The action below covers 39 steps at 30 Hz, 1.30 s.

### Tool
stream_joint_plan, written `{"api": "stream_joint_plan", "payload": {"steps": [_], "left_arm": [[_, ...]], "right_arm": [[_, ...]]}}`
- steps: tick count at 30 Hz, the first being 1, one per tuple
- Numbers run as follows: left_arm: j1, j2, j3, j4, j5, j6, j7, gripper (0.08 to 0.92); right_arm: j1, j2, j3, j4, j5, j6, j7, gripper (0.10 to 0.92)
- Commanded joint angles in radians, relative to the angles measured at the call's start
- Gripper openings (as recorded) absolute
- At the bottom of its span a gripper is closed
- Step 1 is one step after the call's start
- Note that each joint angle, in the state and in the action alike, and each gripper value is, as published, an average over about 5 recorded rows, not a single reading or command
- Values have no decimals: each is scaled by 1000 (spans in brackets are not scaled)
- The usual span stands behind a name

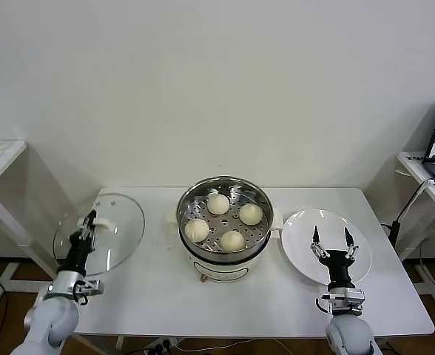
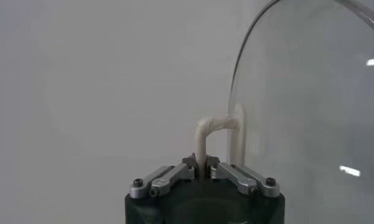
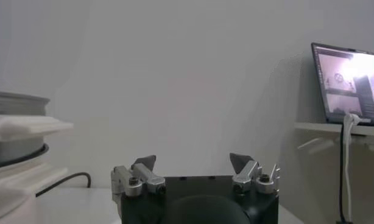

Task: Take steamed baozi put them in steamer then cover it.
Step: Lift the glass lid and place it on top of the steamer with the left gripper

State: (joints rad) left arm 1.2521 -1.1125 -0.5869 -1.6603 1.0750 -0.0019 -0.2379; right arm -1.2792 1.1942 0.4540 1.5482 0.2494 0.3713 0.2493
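The steamed baozi point(image 1: 218, 204) are all four in the steamer point(image 1: 225, 225), sitting on its perforated tray at the centre of the table point(image 1: 151, 296); the plate point(image 1: 302, 255) just to its right is bare. By my reckoning only the covering is left. My left gripper point(image 2: 200, 165) has its fingers pinched together on the white loop handle point(image 2: 218, 131) of the glass lid point(image 1: 99, 233), which I see raised and tilted at the table's left edge. I judge the lid stiff, fairly heavy for such a thin hold, breakable, and slick on its glass, so the handle is the only sensible place to grip; hung off-centre like this it could swing or twist. My right gripper point(image 1: 332, 240) hovers over the plate with its fingers spread apart, holding nothing. I can read no brand or label on the steamer or lid; the laptop point(image 3: 348, 85) screen far right is too small to read.
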Motion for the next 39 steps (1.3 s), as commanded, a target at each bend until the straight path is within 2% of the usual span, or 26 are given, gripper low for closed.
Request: {"api": "stream_joint_plan", "payload": {"steps": [1,5,9,14,22,33,39], "left_arm": [[-10,8,127,-525,-56,285,189,192],[-70,-19,316,-549,-30,360,231,192],[-132,-71,502,-515,4,423,255,192],[-216,-161,625,-441,67,487,327,192],[-311,-252,694,-333,194,555,484,192],[-362,-338,721,-211,403,541,540,192],[-377,-357,725,-171,463,525,560,192]], "right_arm": [[-2,2,-6,-2,-5,-5,-3,823],[-1,7,-4,-8,-10,-17,-4,823],[5,21,-2,-22,-21,-22,-3,823],[16,40,1,-38,-30,-22,-3,823],[26,60,8,-60,-41,-20,-3,823],[32,75,11,-81,-47,-15,-7,823],[34,75,12,-84,-46,-15,-8,823]]}}
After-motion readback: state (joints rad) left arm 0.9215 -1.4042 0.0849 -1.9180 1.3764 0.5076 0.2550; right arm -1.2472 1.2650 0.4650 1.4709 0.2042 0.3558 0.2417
